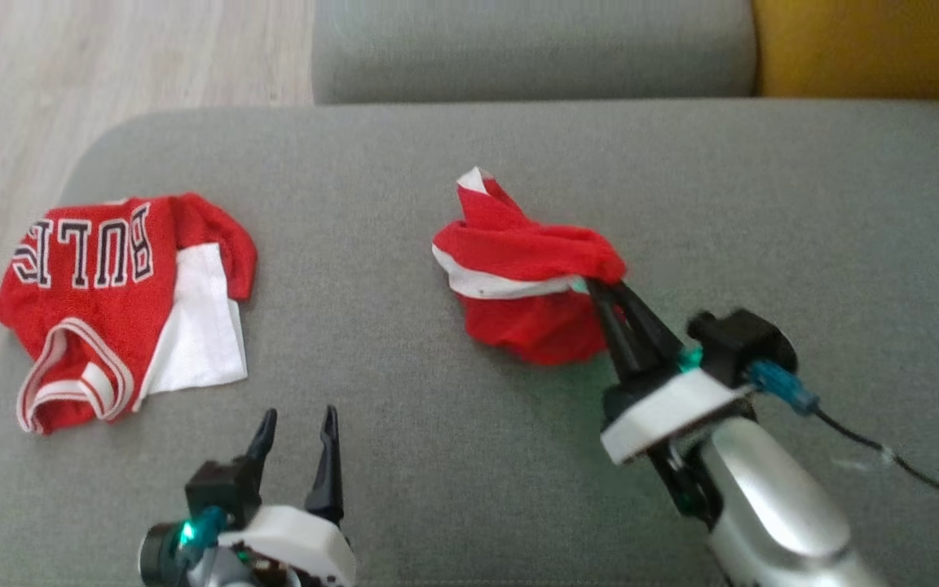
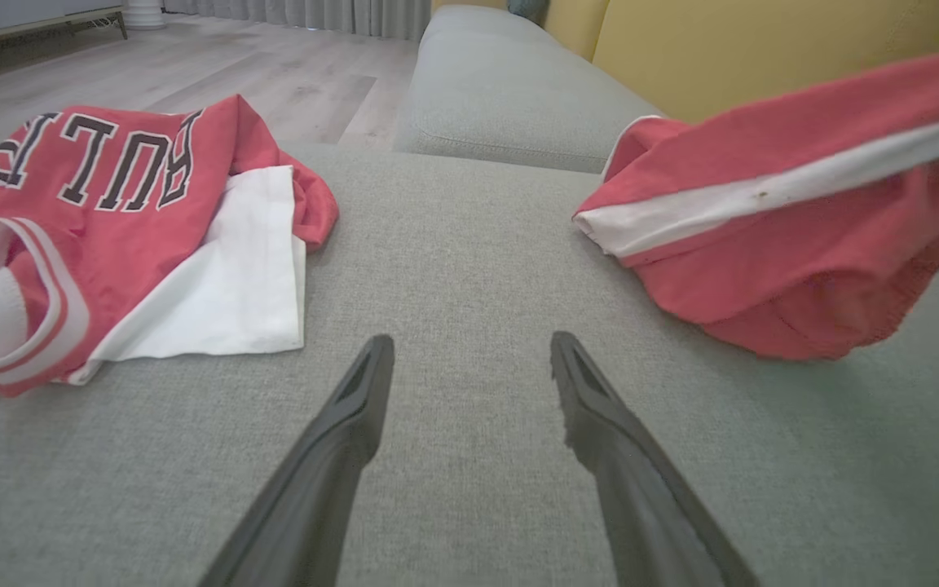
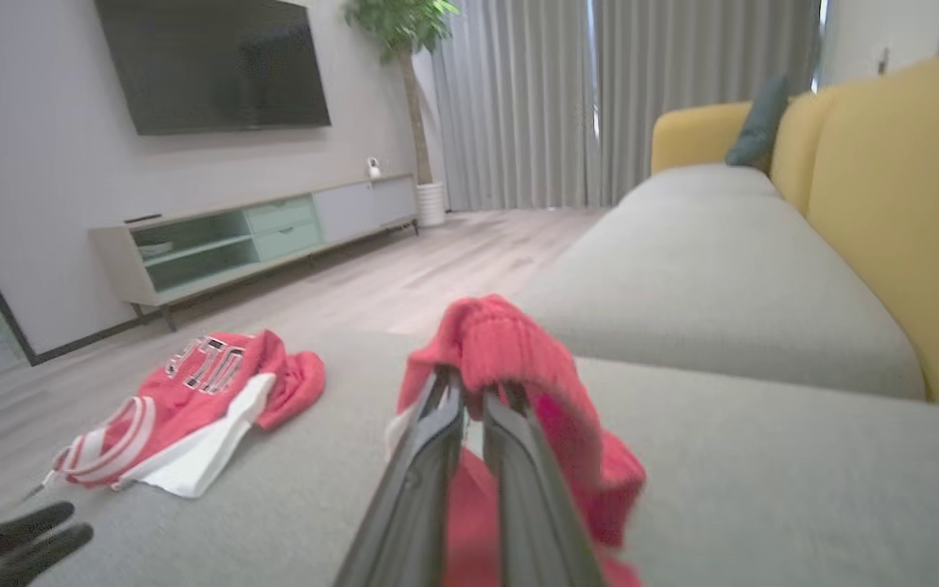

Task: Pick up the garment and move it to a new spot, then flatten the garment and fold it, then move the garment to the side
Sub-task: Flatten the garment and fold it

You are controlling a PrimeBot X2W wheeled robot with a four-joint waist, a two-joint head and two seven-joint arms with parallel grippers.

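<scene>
I read "BULL" upside down on the jersey (image 1: 86, 277) lying at the left. The red garment (image 1: 526, 261) sits bunched mid-cushion (image 1: 437, 424) with its white stripe running left to right. My right gripper (image 1: 604, 289) is clamped tight on its right edge; the left gripper (image 1: 298, 420) is spread wide, holding nothing.

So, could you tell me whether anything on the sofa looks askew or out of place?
Nothing is spilled or damaged. The striped red garment is a twisted bundle pinched in the right gripper. The red jersey to its left lies crumpled, white fabric sticking out.
</scene>
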